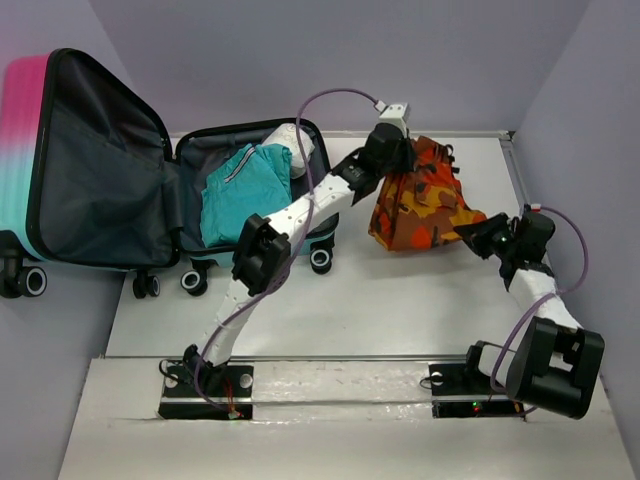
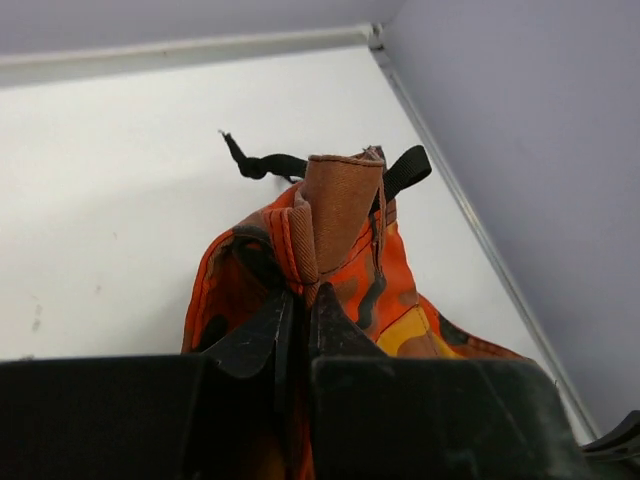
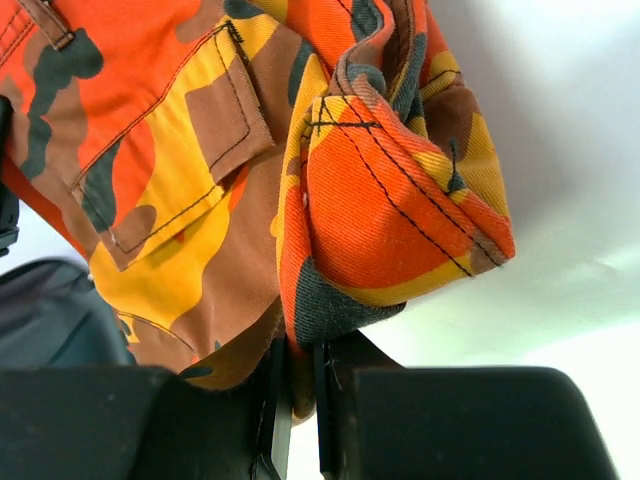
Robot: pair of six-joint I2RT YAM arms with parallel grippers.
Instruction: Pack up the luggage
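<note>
The luggage (image 1: pixel 95 180) sits open at the far-L end of the table (image 1: pixel 400 300), lid propped up. Shell is pink fading to teal, w/ black wheels + trim and dk grey lining. The base half holds a teal garment (image 1: pixel 243 190) w/ a white bundle (image 1: pixel 290 135) at its far end. An orange camo garment (image 1: pixel 420 205) is held up just R of it. L gripper (image 2: pixel 297 300) is clamped on its top edge; R gripper (image 3: pixel 297 350) pinches a lower fold.

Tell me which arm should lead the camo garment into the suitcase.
Left. The left gripper is shut on the camo garment at its top, beside the open luggage; the right gripper pinches the far corner.
</note>
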